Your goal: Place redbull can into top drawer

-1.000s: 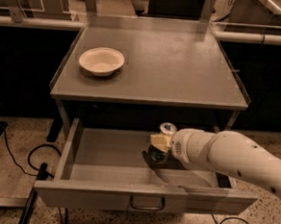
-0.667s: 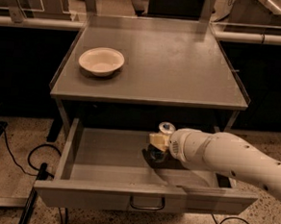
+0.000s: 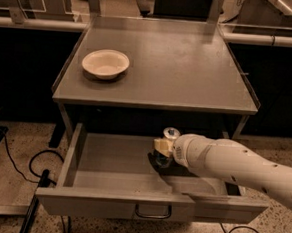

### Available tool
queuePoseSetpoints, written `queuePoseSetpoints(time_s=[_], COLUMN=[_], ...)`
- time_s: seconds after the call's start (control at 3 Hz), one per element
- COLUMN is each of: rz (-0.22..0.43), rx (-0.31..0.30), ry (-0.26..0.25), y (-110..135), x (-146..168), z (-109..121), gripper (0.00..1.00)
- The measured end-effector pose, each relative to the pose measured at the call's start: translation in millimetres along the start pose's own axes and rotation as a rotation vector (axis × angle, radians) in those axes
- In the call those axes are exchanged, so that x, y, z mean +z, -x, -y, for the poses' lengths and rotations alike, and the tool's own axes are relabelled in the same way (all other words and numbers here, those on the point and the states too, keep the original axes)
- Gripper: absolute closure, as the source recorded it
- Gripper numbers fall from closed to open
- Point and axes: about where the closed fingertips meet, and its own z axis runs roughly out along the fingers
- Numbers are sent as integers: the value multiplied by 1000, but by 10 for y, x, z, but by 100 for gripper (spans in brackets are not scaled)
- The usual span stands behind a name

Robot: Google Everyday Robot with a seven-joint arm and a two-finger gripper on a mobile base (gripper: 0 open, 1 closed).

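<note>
Can (image 3: 171, 134) stands upright inside the open drawer (image 3: 108, 158), right of its middle; the gripper (image 3: 163, 149) pinches it, its arm (image 3: 233, 164) reaching in from the right; 1 white bowl (image 3: 105, 64) sits on the table (image 3: 189, 66) above, left side.

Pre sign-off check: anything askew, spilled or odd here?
Nothing stands out. The can is upright inside the open drawer, with the tool at it. The bowl sits upright on the tabletop. No spill or damage shows.
</note>
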Motion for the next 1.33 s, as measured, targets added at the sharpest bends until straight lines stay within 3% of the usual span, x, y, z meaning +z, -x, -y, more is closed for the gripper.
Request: queuePoseSetpoints(time_s=[1.33], rz=[4], rx=[22], ry=[-54], y=[-191], x=[188], z=[33], gripper=[100])
